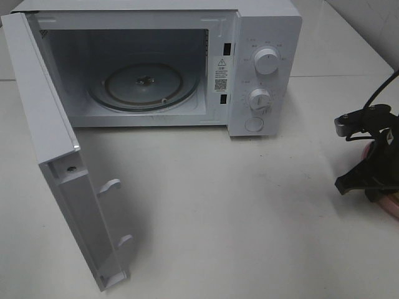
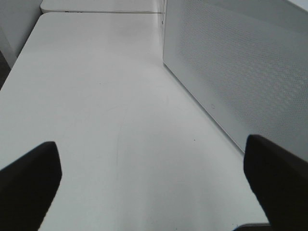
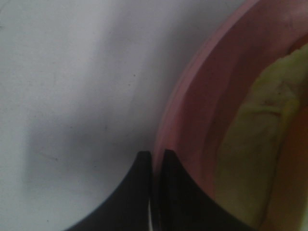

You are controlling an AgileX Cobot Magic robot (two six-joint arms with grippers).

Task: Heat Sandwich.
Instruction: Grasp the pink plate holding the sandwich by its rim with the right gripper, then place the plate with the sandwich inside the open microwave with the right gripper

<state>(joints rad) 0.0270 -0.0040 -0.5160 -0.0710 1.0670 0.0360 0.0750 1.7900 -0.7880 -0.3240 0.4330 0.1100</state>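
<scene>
The sandwich [image 3: 260,125] shows only in the right wrist view, as a pale yellow-green layer lying on the round pink plate [image 3: 202,96]. My right gripper [image 3: 154,155] is shut on that plate's rim, one black finger on each side of the edge. In the high view the right gripper [image 1: 373,177] stands at the table's right edge over the plate [image 1: 393,205], which peeks out beneath it. The left gripper [image 2: 149,144] is open and empty, low over the bare table beside the microwave's perforated side wall [image 2: 240,72]; the high view does not show it.
The white microwave [image 1: 265,37] stands at the back with its door [image 1: 56,156] swung wide open to the left. Its glass turntable [image 1: 143,84] carries nothing. White tabletop [image 1: 237,205] stretches between the microwave and the right gripper.
</scene>
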